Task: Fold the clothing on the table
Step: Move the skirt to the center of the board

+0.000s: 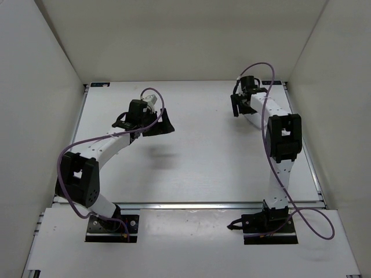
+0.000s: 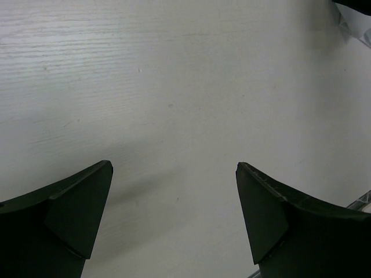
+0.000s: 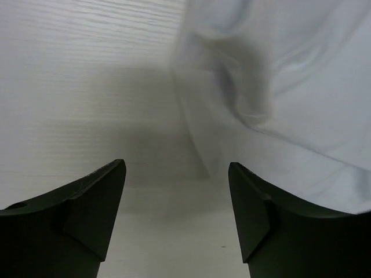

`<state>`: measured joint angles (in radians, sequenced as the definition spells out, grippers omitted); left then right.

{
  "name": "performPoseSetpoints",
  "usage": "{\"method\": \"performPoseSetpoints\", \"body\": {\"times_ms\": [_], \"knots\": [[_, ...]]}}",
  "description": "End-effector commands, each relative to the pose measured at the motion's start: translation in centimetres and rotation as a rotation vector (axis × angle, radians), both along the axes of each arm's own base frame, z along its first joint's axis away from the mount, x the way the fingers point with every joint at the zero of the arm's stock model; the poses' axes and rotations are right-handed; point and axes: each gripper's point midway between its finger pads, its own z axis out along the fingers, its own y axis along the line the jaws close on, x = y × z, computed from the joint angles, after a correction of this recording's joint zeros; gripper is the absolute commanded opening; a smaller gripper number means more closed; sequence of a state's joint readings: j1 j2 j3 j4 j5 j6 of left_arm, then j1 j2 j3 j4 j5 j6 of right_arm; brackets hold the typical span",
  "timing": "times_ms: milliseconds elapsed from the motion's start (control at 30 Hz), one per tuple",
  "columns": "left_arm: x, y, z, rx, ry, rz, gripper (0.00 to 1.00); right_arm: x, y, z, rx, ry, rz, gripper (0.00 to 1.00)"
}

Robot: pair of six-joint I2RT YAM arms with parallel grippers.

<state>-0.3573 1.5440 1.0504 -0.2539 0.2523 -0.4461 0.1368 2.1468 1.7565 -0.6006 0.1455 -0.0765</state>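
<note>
Item under task: thin white, faintly bluish wrinkled clothing (image 3: 278,87); it lies bunched on the flat matte white tabletop (image 1: 203,156), just ahead and to the right of the right arm's fingers in the right wrist view; white on white, it cannot be made out in the top view.
Right end effector: the black two-fingered right end effector (image 3: 175,168) is released, jaws apart with a corner of the cloth reaching in between them; whether its right-hand finger touches the cloth cannot be told.
Left end effector: the black two-fingered left end effector (image 2: 173,166) is released at full spread over bare tabletop, well apart from the clothing, toward the left-centre (image 1: 164,124).
Step in hand (judgement): taking a fresh hold on an edge of the clothing; no fold is yet visible.
Method advised: shift the right end effector rightward so one hem sits squarely between the jaws; descend until the lower finger slides under the fabric; clench on one layer, not on the bunched ridge.
Second arm: bring the left end effector across to the opposite edge before lifting; spread the cloth flat first.
Risk: thin fabric may slip or drag in wrinkles; lift low and slowly.
</note>
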Motion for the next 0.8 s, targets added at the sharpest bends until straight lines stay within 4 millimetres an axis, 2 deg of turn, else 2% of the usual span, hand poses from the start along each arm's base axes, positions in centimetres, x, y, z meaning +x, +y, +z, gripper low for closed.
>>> {"method": "performPoseSetpoints", "body": {"times_ms": [0, 167, 300, 367, 467, 600, 667, 700, 733, 767], "knots": [[-0.2, 0.4, 2.3, -0.040, -0.061, 0.002, 0.99, 0.8, -3.6, 1.7, -0.063, -0.058, -0.080, 0.70], [-0.1, 0.4, 2.3, -0.040, -0.063, 0.003, 0.98, 0.0, -5.6, -1.1, -0.061, 0.018, -0.109, 0.72], [0.1, 0.4, 2.6, -0.051, -0.068, 0.005, 0.98, -0.7, -5.4, -1.8, -0.039, 0.036, -0.100, 0.65], [0.3, 0.3, 2.6, -0.054, -0.069, 0.002, 0.99, -1.1, -5.7, -3.2, -0.036, 0.065, -0.102, 0.60], [0.4, 0.2, 2.7, -0.054, -0.065, 0.000, 0.99, -1.7, -5.5, -4.3, -0.002, 0.103, -0.092, 0.41], [0.5, 0.1, 2.9, -0.062, -0.067, -0.006, 0.98, -2.0, -4.7, -4.6, 0.056, 0.117, -0.065, 0.28], [0.5, 0.4, 3.3, -0.062, -0.075, 0.001, 0.98, -2.2, -4.0, -4.1, 0.099, 0.111, -0.046, 0.17], [0.4, 0.5, 3.0, -0.058, -0.072, 0.002, 0.98, -2.3, -3.0, -3.7, 0.129, 0.112, -0.023, 0.10], [0.6, 0.8, 3.7, -0.063, -0.091, 0.008, 0.98, -2.9, -2.4, -3.7, 0.154, 0.128, -0.003, 0.07], [0.2, 0.4, 3.4, -0.071, -0.078, -0.001, 0.98, -2.6, -1.9, -3.1, 0.162, 0.107, 0.011, 0.01]]}}
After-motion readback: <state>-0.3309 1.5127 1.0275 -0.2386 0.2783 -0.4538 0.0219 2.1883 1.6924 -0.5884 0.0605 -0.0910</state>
